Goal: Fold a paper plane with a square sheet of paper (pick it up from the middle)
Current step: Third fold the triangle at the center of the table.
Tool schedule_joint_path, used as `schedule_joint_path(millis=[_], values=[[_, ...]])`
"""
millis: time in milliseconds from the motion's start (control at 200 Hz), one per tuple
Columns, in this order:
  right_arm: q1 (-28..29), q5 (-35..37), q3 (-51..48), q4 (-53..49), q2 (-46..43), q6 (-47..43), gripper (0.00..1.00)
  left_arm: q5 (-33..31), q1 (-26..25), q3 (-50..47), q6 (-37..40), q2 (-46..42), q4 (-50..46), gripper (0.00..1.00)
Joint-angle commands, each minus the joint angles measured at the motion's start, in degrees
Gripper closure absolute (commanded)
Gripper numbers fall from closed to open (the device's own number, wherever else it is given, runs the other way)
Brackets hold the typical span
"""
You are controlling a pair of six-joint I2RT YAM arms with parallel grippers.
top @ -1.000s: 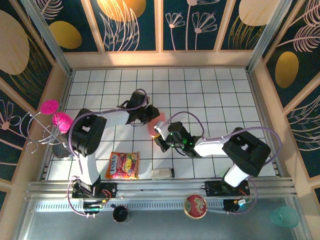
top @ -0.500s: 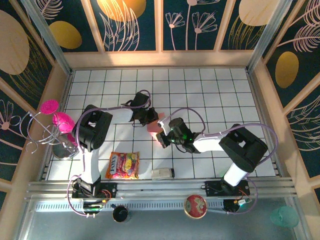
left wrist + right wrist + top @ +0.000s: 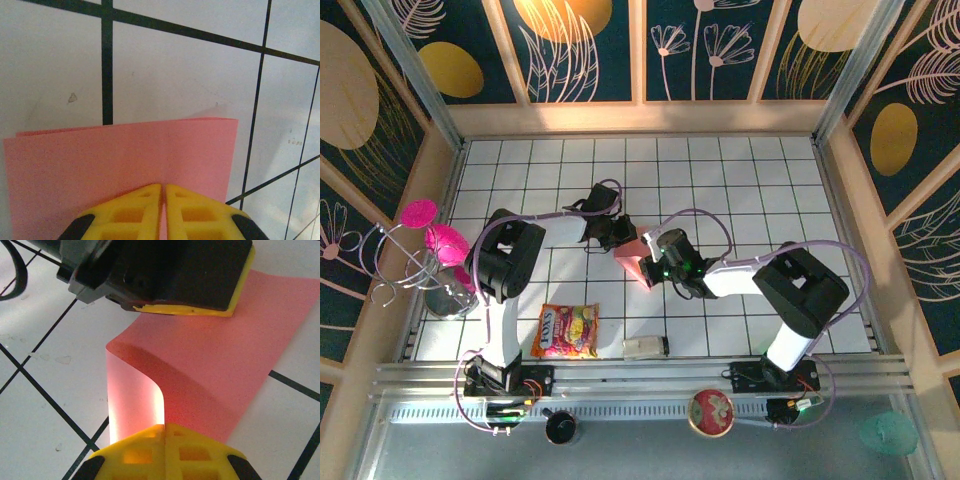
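Paper [image 3: 120, 155] | left claw [image 3: 163, 187] pinching | right claw [image 3: 164, 427] pinching | packet [image 3: 565, 331] print reads FOX'S

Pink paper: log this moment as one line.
left tool shut on pink paper | right tool shut on its curled-up edge

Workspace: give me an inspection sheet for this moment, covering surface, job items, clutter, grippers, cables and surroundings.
Surface: white tiled table with dark grid lines.
Job's things: salmon-pink paper sheet, seemingly folded double, with one edge curled up off the table.
Clutter: orange-yellow snack packet; small white-and-dark item near the front edge, too small to identify; wire stand with magenta pieces at the left.
Grippers: left gripper shut, tips seemingly pressing the sheet down; right gripper shut on the curled edge.
Cables: lilac cables looped along both arms.
Surroundings: dark floral wall panels; metal rail at the near edge.
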Motion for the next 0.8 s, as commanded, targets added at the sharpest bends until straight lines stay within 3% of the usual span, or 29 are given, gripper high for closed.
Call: schedule_joint_path(millis=[0, 796], values=[[-0.4, 0.5, 1.8, -0.8, 1.2, 0.9, 1.0, -0.4, -0.4, 0.2, 1.2, 2.4, -3.7, 0.89], [-0.8, 3.6, 3.9, -4.6, 4.5, 2.0, 1.0, 0.4, -0.4, 0.4, 0.6, -0.1, -3.3, 0.88]])
